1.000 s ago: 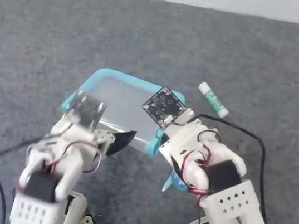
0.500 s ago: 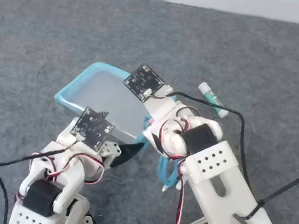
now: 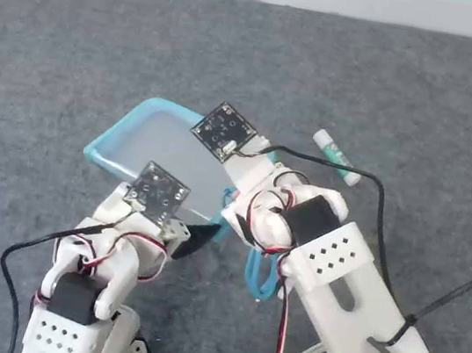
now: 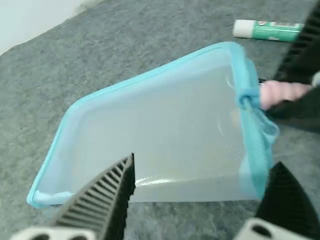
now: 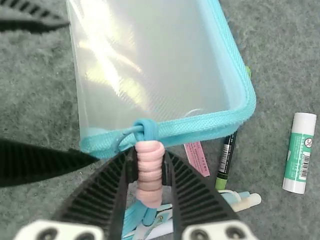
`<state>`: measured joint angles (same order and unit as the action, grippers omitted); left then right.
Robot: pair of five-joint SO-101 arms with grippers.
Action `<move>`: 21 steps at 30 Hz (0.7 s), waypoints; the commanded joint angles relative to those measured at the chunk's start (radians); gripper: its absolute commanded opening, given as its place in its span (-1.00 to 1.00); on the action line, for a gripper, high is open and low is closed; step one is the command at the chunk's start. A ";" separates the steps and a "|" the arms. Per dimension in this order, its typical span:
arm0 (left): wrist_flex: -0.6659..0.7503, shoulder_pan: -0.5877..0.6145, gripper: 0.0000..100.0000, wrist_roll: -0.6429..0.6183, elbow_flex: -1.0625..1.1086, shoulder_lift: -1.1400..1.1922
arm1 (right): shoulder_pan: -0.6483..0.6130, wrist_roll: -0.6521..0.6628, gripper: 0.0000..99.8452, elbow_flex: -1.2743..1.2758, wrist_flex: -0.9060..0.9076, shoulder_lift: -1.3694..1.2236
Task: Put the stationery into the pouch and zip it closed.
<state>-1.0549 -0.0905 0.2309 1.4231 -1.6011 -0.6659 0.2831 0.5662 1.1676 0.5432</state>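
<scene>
Okay, left side first. Your left gripper (image 4: 200,182) sits just short of the near edge of the pouch (image 3: 163,143), with its fingers spread wide and nothing held between them.

The pouch is translucent with a teal zip border and is between the two arms, its near-right end held up off the grey counter by the zip pull. You can't see the counter texture through it.

Your right gripper (image 5: 148,160) is at the pouch's right-hand corner. Its fingers are pinched narrow on the pink coiled zip pull (image 5: 149,175), which hangs off the teal slider (image 5: 145,131) at that corner. I can't tell from these angles whether the zip is open or closed.

The stationery is outside the pouch, on the counter beside that same corner:
- a dark pen (image 5: 227,155) with a green tip, its top end tucked under the pouch edge
- a small pink piece (image 5: 196,157) just beside the pen
- some pale pens (image 5: 241,201) near the gripper
- something teal (image 3: 257,273) below the right gripper, possibly scissor handles, but it's too hidden to call

Farthest right is the glue stick (image 3: 337,157), white with a green label. It lies on its side, apart from the pouch.
</scene>
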 commanded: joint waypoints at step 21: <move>-0.009 -0.091 -0.25 -0.048 -0.070 0.003 | 0.012 -0.014 -0.99 -0.009 -0.027 0.053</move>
<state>-1.0579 -0.1734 0.1987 1.4108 -1.5996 -0.6414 0.2831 0.5708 1.1676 0.5953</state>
